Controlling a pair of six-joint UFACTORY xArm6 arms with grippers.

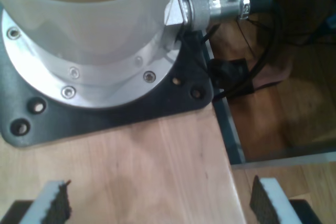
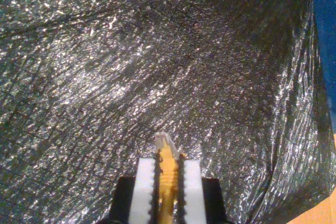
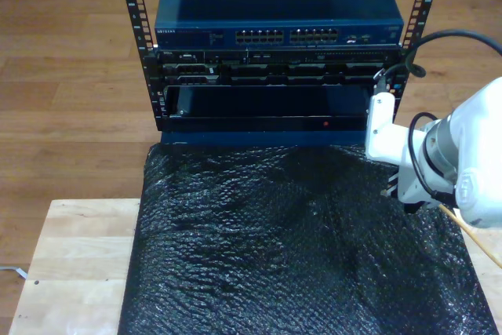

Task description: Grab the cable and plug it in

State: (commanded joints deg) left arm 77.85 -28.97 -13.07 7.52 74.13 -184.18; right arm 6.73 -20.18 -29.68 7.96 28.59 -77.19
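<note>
Clamped in my second gripper above the black mat, the cable needs its plug level toward the switch; my first gripper idles apart.

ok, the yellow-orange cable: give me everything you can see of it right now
The thin yellow-orange network cable is clamped between the white, black-padded fingers of my second gripper, which is shut on it. Its small clear plastic plug sticks out just past the fingertips, over the crinkled black plastic sheet, not visibly touching it. In the exterior view a short stretch of the cable trails from behind the white arm toward that view's lower right. It is not plugged in yet.
</note>
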